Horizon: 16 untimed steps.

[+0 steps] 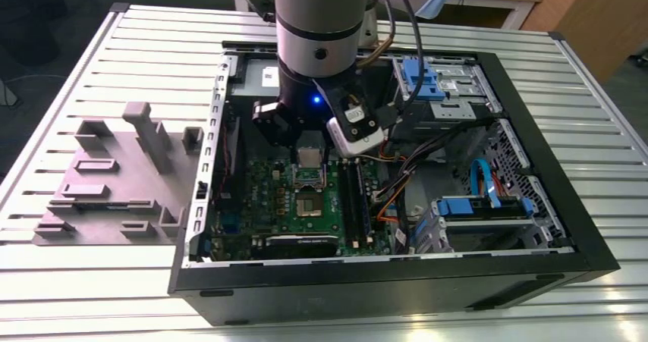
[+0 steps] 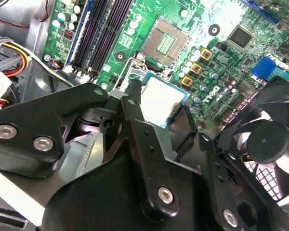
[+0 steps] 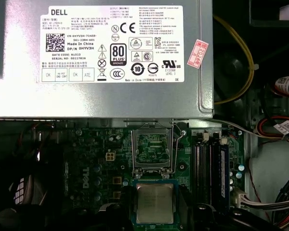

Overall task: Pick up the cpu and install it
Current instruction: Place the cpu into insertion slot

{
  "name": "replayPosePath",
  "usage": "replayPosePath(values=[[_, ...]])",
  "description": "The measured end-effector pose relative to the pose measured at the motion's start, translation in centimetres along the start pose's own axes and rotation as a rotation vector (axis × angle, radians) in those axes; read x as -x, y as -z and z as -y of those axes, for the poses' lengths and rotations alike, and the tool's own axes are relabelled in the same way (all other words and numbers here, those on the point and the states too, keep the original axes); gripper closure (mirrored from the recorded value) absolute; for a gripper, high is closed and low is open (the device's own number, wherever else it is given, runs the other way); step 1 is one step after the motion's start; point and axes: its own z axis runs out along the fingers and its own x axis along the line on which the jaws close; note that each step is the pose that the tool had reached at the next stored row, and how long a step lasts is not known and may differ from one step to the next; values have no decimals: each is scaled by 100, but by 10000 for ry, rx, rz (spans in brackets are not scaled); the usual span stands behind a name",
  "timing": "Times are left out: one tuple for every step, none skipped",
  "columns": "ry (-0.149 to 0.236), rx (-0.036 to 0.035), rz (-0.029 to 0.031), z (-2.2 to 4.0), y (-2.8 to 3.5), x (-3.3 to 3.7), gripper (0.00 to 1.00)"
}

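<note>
Second wrist view has my gripper (image 2: pixel 161 103) pinching the cpu (image 2: pixel 160 97) by its edges, level to seat squarely I judge, near the open socket (image 2: pixel 164 42), at twelve o'clock on the exterior view's motherboard (image 1: pixel 288 209).

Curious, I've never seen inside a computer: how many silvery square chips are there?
1: the small silvery square chip, held in the black gripper over the green motherboard.

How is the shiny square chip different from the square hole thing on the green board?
The cpu has a plain silvery top; the socket shows patterned contacts inside. The cpu is held by the gripper, above the board; the socket is fixed on the green motherboard, its contacts uncovered. Both are square.
</note>
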Motion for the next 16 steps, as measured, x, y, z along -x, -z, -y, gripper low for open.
replayPosePath(values=[[0, 0, 0, 0, -4, 0, 53], [0, 0, 0, 0, -5, 0, 53], [0, -1, 0, 0, -7, 0, 53], [0, 0, 0, 0, -9, 0, 53], [0, -1, -1, 1, -10, 0, 53], [0, 0, 0, 1, -12, 0, 53], [0, 0, 0, 1, -13, 0, 53], [0, 0, 0, 1, -15, 0, 53], [0, 0, 0, 1, -16, 0, 53], [0, -1, 0, 1, -16, 0, 53], [0, 1, 0, 1, -17, 0, 53], [0, 1, 1, 1, -19, 0, 53], [0, 2, 2, 1, -22, 0, 53], [0, 3, 2, 1, -26, 0, 53], [0, 3, 2, 1, -31, 0, 53], [0, 1, 0, 1, -35, 0, 53]])
